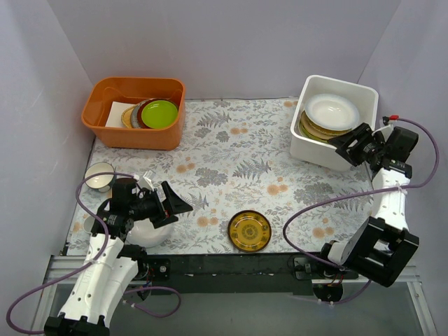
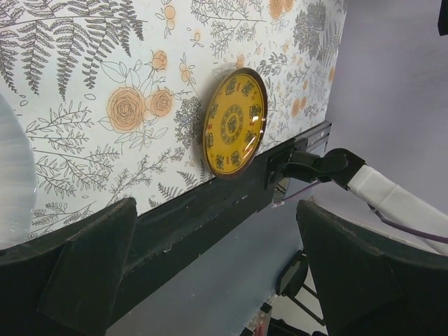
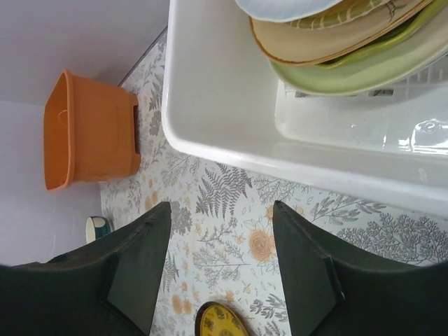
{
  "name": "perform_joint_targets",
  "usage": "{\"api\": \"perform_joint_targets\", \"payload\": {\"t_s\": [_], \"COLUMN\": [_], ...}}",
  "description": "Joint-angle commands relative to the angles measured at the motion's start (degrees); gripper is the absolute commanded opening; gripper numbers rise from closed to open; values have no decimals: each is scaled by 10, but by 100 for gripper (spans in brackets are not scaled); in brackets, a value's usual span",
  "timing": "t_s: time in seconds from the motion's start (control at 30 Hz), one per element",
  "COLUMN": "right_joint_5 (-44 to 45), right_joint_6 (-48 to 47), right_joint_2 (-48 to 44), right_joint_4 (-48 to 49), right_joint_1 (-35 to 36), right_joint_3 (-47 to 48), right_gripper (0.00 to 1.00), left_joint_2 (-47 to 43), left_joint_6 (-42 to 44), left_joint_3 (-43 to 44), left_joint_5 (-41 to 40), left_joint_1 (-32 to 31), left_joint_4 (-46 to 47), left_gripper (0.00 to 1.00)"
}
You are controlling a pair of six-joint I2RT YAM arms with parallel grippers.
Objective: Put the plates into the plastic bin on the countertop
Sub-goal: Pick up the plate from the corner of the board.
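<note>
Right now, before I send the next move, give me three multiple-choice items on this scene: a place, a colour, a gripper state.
1. The amber plate lies: A on the floor; B on the countertop near its front edge; C against the back wall.
2. The top plate in the white bin is: A white; B red; C black.
3. The left gripper is: A open and empty; B shut on a plate; C shut on a cloth.
Key: B, it sits on the leaf print; A, white tops the stack; A, fingers apart, nothing between.
</note>
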Motion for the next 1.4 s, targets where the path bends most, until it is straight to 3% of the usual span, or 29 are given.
{"api": "perform_joint_targets", "payload": {"t_s": [0.0,0.2,0.63,1.0,1.37], "right_joint_5": [-17,5,78,121,176], "right_joint_6": [-17,-20,11,34,82], "right_joint_2": [-49,-92,-129,-85,50], "right_joint_4": [-33,-69,-45,-16,75], "right_joint_1": [19,99,315,463,670], "right_joint_3": [9,36,-20,-29,-25], "right_gripper": [67,67,66,66,66], "left_joint_2": [-6,-2,43,124,148], "left_joint_6": [0,2,51,86,87], "left_joint_3": [22,41,155,244,304], "left_joint_5": [7,-16,-139,-232,-372], "left_joint_1": [3,4,3,4,4], "left_joint_4": [-21,-36,-110,-163,-234], "left_gripper": [98,98,98,98,98]}}
